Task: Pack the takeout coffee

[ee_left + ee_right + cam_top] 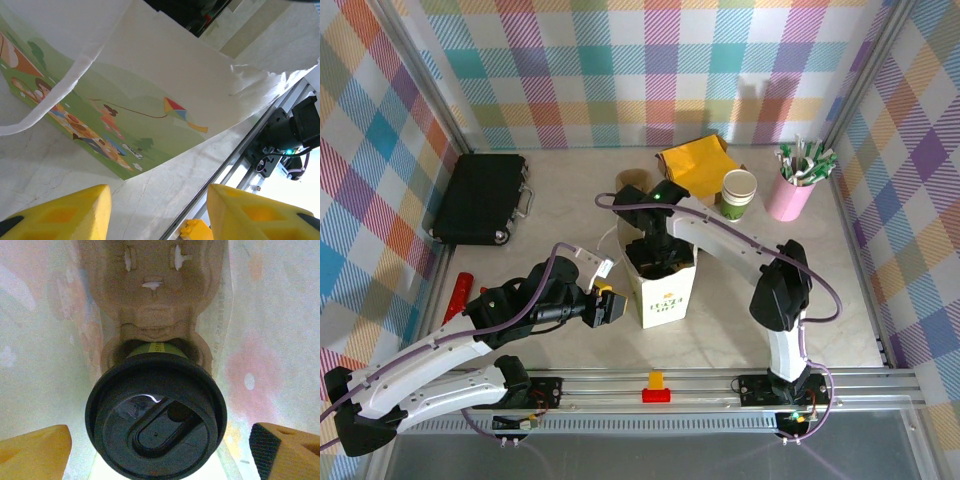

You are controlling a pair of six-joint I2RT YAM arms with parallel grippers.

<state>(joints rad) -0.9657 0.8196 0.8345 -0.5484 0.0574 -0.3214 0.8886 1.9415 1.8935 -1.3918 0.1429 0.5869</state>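
Observation:
The takeout coffee (156, 420), with its round black lid up and a strip of green body showing, stands in a brown cardboard cup carrier (150, 285) inside the white paper bag (665, 295). My right gripper (160, 440) hangs over the lid, down in the bag's mouth (660, 258). It is open, its yellow fingers (35, 452) standing clear of the lid on both sides. My left gripper (607, 305) hangs well above the table at the bag's left side, open, with bare table between its fingers (65, 212). The bag's printed wall (150, 80) and white handle (55, 107) lie just ahead of it.
A lidless cream-and-green cup (738, 192) and a yellow packet (698, 165) stand behind the bag. A pink cup of straws (792, 190) is at back right, a black case (480, 198) at back left and a red tool (457, 297) at left. The metal rail (720, 382) carries a small brick (656, 385).

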